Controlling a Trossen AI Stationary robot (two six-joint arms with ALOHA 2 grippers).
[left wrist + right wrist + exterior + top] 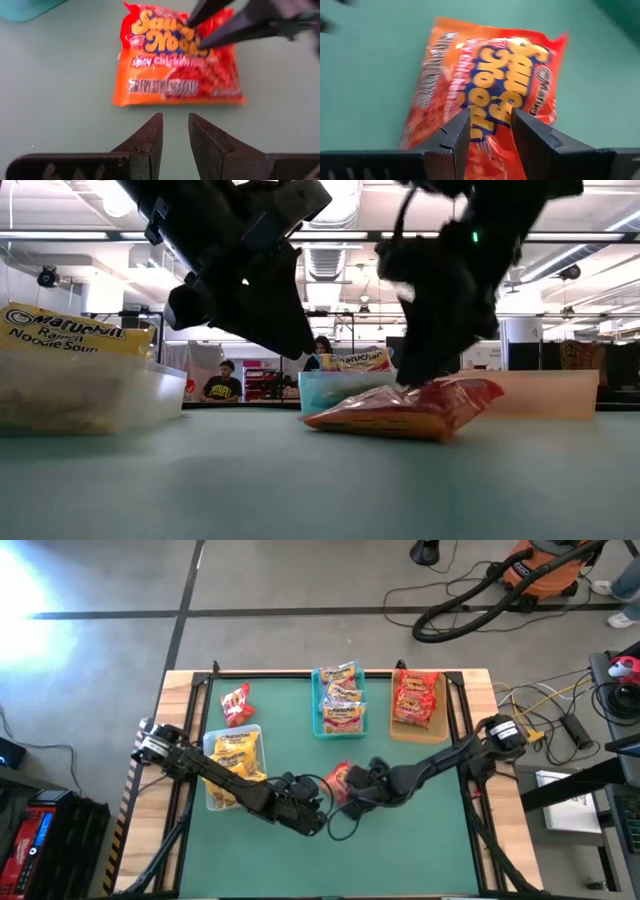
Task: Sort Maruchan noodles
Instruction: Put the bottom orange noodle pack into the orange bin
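The right pincer is just over a red-orange noodle packet near the middle of the green tabletop; in the right wrist view its two dark fingers are parted above the wrapper, pinching nothing. In the low view the packet lies on the tabletop with this pincer just over its top. The left pincer hovers just beside the same packet, holding nothing, its fingers narrowly parted and pointing at the packet's near edge. Farther out, a clear tray on the left side holds yellow packets, a teal tray at the far middle holds packets with pink bands, and a tan tray to its right holds red packets. One more red packet lies loose on the tabletop beyond the clear tray. Beyond the tabletop, the low view shows a person seated in the room.
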